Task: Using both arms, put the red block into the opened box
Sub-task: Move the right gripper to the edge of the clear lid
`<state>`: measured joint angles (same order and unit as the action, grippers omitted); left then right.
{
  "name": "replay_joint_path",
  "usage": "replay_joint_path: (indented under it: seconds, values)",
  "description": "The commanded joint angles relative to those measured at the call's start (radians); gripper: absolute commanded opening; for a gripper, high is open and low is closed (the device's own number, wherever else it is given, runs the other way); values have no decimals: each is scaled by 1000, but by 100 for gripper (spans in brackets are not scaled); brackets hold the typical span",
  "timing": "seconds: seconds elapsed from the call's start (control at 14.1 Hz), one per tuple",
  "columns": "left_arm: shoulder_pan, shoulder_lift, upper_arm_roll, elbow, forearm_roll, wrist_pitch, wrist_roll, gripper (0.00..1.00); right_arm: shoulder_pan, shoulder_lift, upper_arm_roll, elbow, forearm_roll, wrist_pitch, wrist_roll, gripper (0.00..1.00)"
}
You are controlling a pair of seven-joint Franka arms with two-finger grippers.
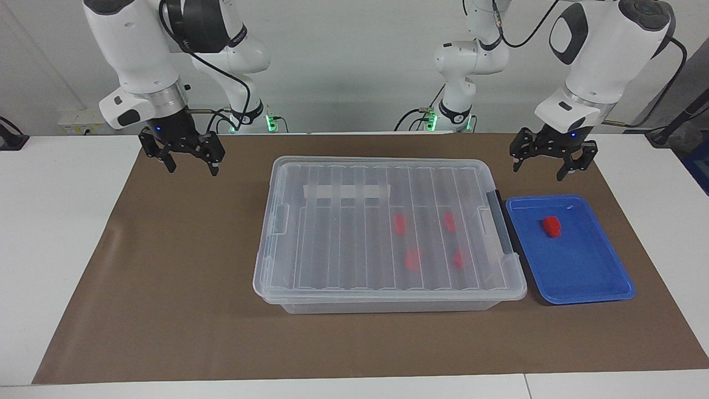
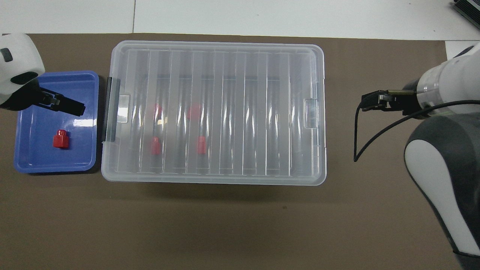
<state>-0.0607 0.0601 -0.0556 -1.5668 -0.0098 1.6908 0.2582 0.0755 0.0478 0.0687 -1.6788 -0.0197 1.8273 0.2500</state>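
Note:
The red block (image 1: 551,226) (image 2: 60,138) lies alone in a shallow blue tray (image 1: 581,271) (image 2: 37,161), beside the box's black handle. The box (image 1: 332,238) (image 2: 262,112) is a clear bin in the middle of the mat with its ribbed lid lying flat on top. Several more red blocks (image 1: 412,259) (image 2: 155,145) show through the lid. My left gripper (image 1: 545,163) (image 2: 67,106) hangs open over the tray, well above the block. My right gripper (image 1: 188,160) (image 2: 369,103) is open in the air over the bare mat, off the box's end without the handle.
A brown mat (image 1: 166,277) covers the table under the box and tray. White tabletop (image 1: 55,221) borders it. A black cable (image 2: 360,142) loops down from the right wrist.

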Motion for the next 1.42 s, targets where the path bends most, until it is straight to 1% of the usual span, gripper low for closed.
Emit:
replay_joint_path:
  seconds: [0.0, 0.28, 0.57, 0.85, 1.07, 1.21, 1.35]
  values:
    - [4, -31, 2, -36, -6, 3, 3, 100, 6, 56, 40, -9, -6, 61, 21, 99]
    - [4, -31, 2, -36, -6, 3, 3, 100, 17, 128, 56, -10, -9, 141, 41, 99]
    - [4, -31, 2, -36, -6, 3, 3, 100, 33, 179, 63, -16, -9, 191, 48, 99]
    - [4, -31, 2, -36, -6, 1, 3, 100, 43, 175, 63, -47, -11, 188, 45, 99]
    - [4, -31, 2, -36, -6, 3, 3, 100, 44, 172, 62, -48, -22, 146, 26, 99]
    - [4, -31, 2, -36, -6, 3, 3, 100, 41, 172, 60, -45, -42, 135, -3, 99]
    - [4, -31, 2, -36, -6, 3, 3, 100, 32, 172, 54, -45, -46, 135, -73, 99]
